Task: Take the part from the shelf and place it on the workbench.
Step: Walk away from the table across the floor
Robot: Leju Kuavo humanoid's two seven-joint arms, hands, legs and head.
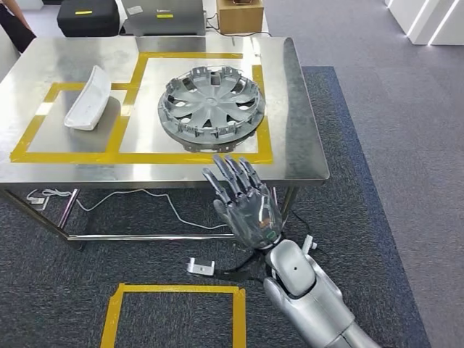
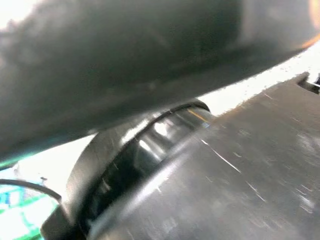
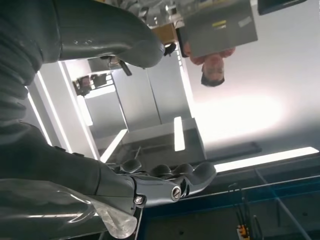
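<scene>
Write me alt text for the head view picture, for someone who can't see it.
A grey plastic wheel cover lies flat inside a yellow-taped square on a shiny steel workbench, with a white curved plastic panel in the taped area to its left. The robot's silver right hand is raised, fingers spread and empty, just before the bench's near edge, above dark carpet.

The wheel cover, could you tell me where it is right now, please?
In the head view the wheel cover lies flat on the workbench, inside the right yellow-taped square, just beyond the right hand.
</scene>
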